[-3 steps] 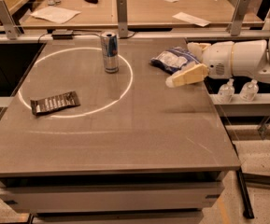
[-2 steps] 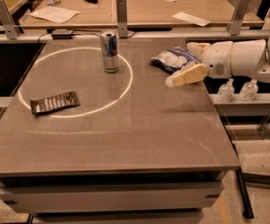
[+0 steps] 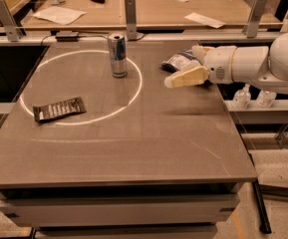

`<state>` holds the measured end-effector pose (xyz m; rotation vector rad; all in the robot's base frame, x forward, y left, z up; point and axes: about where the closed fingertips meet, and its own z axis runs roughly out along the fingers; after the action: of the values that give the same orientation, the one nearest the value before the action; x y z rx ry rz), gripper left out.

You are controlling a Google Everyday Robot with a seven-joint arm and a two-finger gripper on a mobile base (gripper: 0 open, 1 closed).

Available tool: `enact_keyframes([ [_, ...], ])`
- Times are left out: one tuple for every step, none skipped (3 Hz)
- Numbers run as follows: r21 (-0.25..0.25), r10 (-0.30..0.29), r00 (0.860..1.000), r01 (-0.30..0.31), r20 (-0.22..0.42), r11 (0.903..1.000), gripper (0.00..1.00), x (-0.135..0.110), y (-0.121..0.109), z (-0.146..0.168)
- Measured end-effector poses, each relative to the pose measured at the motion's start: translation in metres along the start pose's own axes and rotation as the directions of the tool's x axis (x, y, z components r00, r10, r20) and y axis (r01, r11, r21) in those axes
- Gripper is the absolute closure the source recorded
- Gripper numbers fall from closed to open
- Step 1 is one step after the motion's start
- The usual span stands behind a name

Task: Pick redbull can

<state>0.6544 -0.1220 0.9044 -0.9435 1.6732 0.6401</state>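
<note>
The redbull can [image 3: 117, 55] stood upright on the worktop [image 3: 143, 143]. The tool [image 3: 182, 66], spread apart and empty, hung well right of the can; a dark wrapper [image 3: 59, 109] lay front-left of it.

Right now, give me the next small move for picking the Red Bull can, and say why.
Probably slide the tool leftward toward the Red Bull can. The tool hovers open by the snack bag, while the can stands upright, untouched, well to its left in view.

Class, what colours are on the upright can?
The redbull can is silver and blue, camera view; gripper by the snack bag.
</note>
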Motion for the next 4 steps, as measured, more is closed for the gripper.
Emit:
enact_keyframes([
  [-0.002, -0.014, 1.000, 0.014, 0.012, 0.9999, 0.00, -0.010, 0.000, 0.023],
  [-0.015, -0.037, 0.999, 0.037, -0.002, 0.9992, 0.00, -0.018, -0.002, 0.050],
  [-0.077, -0.055, 0.998, 0.054, -0.008, 0.9956, 0.00, -0.025, 0.002, 0.081],
  [-0.153, -0.067, 0.998, 0.067, 0.008, 0.9860, 0.00, -0.031, 0.009, 0.112],
])
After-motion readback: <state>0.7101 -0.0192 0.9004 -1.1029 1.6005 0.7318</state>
